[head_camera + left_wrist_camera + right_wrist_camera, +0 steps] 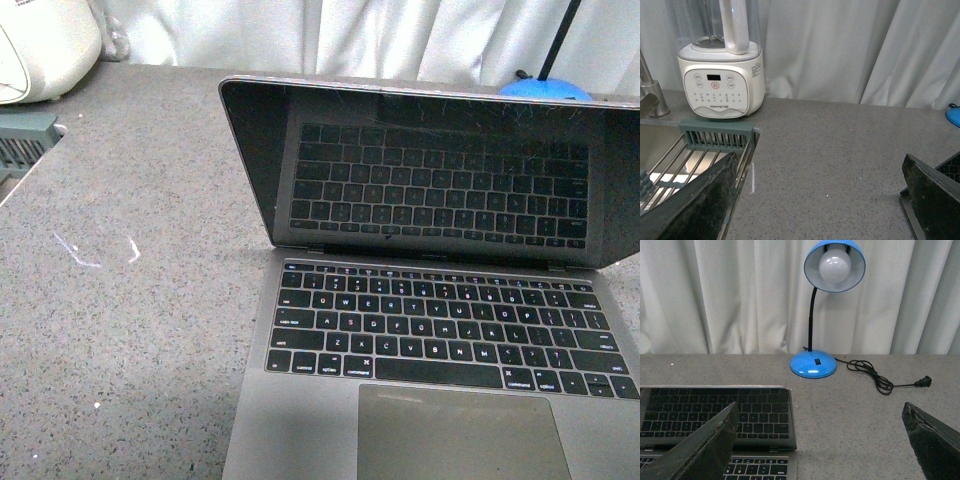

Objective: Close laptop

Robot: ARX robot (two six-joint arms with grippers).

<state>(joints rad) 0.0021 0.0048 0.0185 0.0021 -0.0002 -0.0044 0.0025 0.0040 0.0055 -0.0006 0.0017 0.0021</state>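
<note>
The space-grey laptop [430,290] stands open on the grey counter, its dark screen tilted forward over the black keys and mirroring them. Neither gripper shows in the front view. In the right wrist view the laptop's screen corner [715,415] lies under the one finger of my right gripper [822,445], which is open and empty above the counter beside the laptop. My left gripper [822,200] is open and empty over bare counter; the laptop's corner [945,180] shows behind one of its fingers.
A blue desk lamp [830,270] with its base [813,364] and black cord [875,377] stands behind the laptop. A white blender [722,75] stands at the back left by a sink with a green dish rack [715,132]. White curtains hang behind.
</note>
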